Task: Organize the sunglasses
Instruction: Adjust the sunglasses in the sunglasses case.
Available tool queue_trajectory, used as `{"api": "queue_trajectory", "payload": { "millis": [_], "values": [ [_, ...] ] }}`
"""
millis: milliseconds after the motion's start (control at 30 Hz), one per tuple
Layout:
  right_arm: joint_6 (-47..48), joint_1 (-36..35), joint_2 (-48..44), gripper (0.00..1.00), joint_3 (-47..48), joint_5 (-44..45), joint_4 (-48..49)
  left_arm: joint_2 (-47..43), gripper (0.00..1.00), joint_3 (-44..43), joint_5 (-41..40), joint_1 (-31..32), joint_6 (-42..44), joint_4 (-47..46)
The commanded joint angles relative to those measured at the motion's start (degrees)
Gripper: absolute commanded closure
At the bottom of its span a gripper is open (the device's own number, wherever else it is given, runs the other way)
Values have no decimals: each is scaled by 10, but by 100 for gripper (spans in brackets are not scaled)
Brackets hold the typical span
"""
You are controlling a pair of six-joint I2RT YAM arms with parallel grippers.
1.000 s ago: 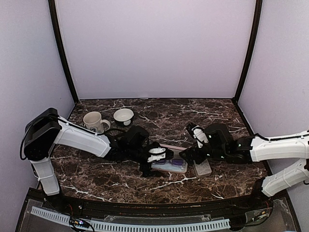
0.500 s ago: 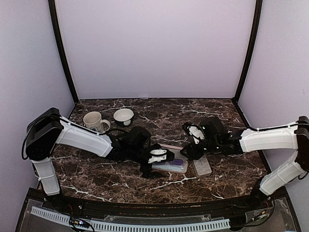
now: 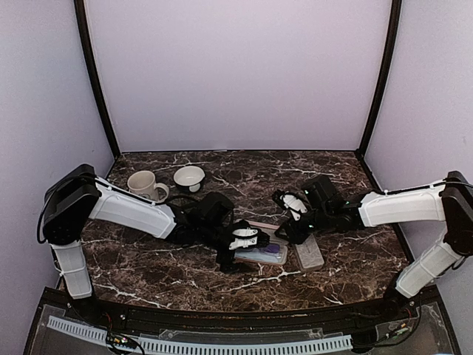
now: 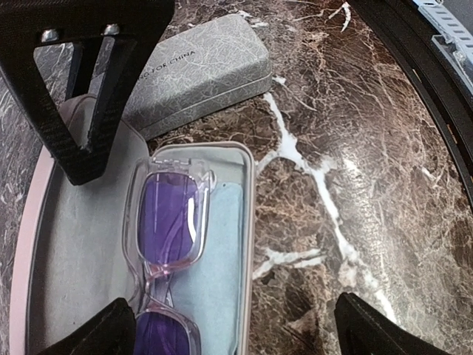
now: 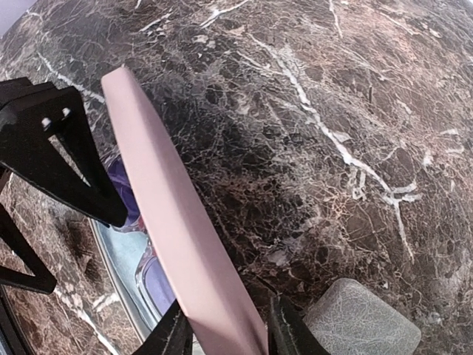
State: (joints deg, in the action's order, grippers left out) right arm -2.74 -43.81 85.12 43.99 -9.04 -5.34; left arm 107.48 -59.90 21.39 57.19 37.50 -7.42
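Right jaws are pinched on the top edge of the pink lid (image 5: 170, 214), propping it upright. Left jaws hang spread wide, grasping nothing, low over the open case (image 4: 250, 207). The sunglasses (image 4: 166, 222) lie inside that case, flat on a pale blue cloth (image 4: 222, 251). So this pair looks home, and closing the lid seems the job in hand.

Here's the danger as I read it: the left jaws sit right in the lid's path. Swing the lid down now and it lands on them, not on the rim. The pinch is on a thin, smooth edge, so a slip could let the lid snap shut or flop open and jolt the case across the tabletop (image 4: 355, 148). One end of the frame is cut off in the wrist view, so I can't tell whether it clears the rim. If it doesn't, the lid could bite on it.

Materials now. The frame is clear, pink-tinted plastic with rectangular, glossy purple lenses. The case is a rounded oblong, pink outside, with a pale soft-looking lining. Just beside it lies a shut grey case (image 4: 196, 70), a hard-looking shell with a crackled texture. The tabletop is polished dark marble with white veins, and it looks slick under everything.
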Motion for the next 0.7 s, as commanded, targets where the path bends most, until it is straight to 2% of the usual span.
{"api": "queue_trajectory", "payload": {
  "millis": [0,667],
  "values": [
    [13,3,1,66,14,-16,-4,11,4,-29,10,6,19,19],
    [13,3,-7,72,19,-29,-12,58,3,-67,-97,42,49,-8]
  ]
}}
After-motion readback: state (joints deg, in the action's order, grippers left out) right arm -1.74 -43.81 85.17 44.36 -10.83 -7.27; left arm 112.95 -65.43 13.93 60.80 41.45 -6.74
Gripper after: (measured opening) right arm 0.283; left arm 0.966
